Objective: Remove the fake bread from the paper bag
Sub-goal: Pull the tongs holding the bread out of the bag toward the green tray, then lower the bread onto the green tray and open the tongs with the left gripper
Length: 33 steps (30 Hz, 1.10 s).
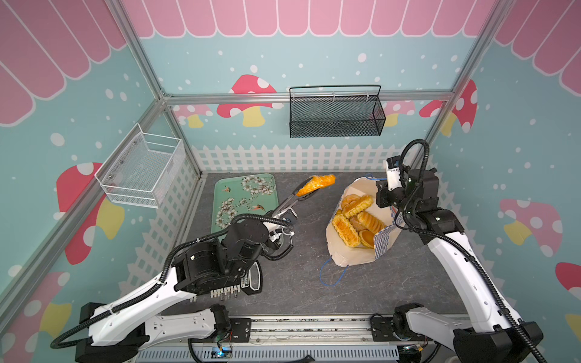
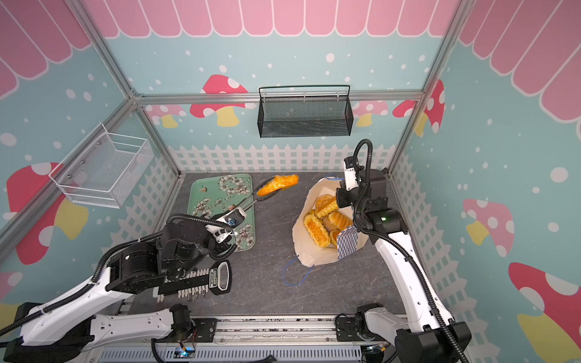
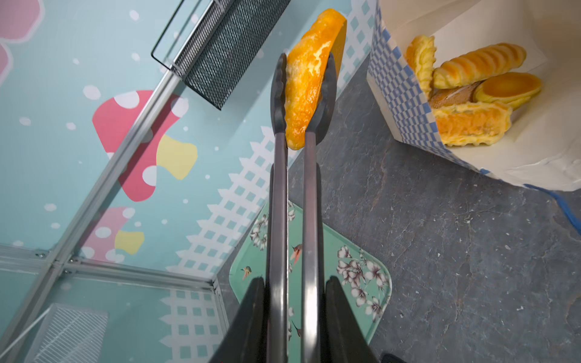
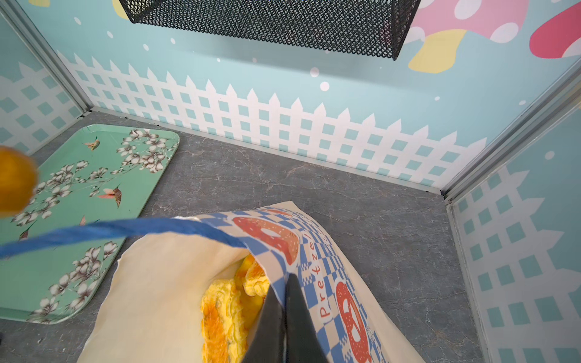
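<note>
Pastry [image 1: 315, 185] in tongs [image 1: 294, 202] squeezed by left gripper [image 3: 294, 294], axis 2-to-8 o'clock, tray [image 1: 234, 201] at 9 o'clock; right gripper [image 4: 284, 283] clamping paper bag [image 1: 341, 259].

There is one bag [image 1: 342, 262]. There is one green tray [image 1: 234, 193]. There is one pair of tongs [image 1: 290, 201]. There are two baskets, one black [image 1: 336, 116] and one white [image 1: 141, 169]. One bread [image 1: 316, 184] is out. Six bread pieces [image 1: 345, 231] show inside the bag. There are two arms, left [image 1: 151, 289] and right [image 1: 456, 257].
</note>
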### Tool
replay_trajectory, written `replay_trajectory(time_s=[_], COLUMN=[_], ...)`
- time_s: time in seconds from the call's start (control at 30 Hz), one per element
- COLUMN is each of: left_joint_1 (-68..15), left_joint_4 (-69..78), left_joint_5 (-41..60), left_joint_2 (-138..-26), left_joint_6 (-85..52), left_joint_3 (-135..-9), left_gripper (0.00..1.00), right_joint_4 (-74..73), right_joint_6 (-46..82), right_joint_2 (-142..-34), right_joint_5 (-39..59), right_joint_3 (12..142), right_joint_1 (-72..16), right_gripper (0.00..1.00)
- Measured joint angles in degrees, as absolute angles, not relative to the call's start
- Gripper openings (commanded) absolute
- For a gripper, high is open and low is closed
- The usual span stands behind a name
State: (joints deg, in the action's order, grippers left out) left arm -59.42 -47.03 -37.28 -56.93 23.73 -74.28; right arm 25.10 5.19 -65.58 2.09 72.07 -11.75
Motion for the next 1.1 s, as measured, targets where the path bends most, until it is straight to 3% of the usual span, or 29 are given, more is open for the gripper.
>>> replay_trajectory(time_s=[0.23, 0.53, 0.73, 1.1], left_joint_1=[-40.56, -22.79, -18.44, -16.91], left_joint_4=[-47.20, -44.27, -39.88, -32.99], left_joint_5=[-24.51, -14.74, -17.08, -30.39], left_joint_2=[-59.64, -75.46, -84.31, -101.47], left_joint_6=[14.96, 5.30, 4.08, 10.24], left_joint_3=[-71.64, -69.45, -71.22, -82.37], left_gripper=[0.00, 0.00, 0.00, 0.00], right_joint_4=[23.51, 22.61, 22.06, 20.47], right_joint_6=[5.10, 4.27, 4.08, 2.59], right_joint_2=[-63.88, -62.92, -62.26, -62.06], right_joint_5=[2.04, 2.17, 2.59, 2.39], right_joint_3=[69.30, 67.70, 66.54, 64.99], right_joint_1=[-11.75, -11.75, -11.75, -11.75], right_gripper=[0.00, 0.00, 0.00, 0.00])
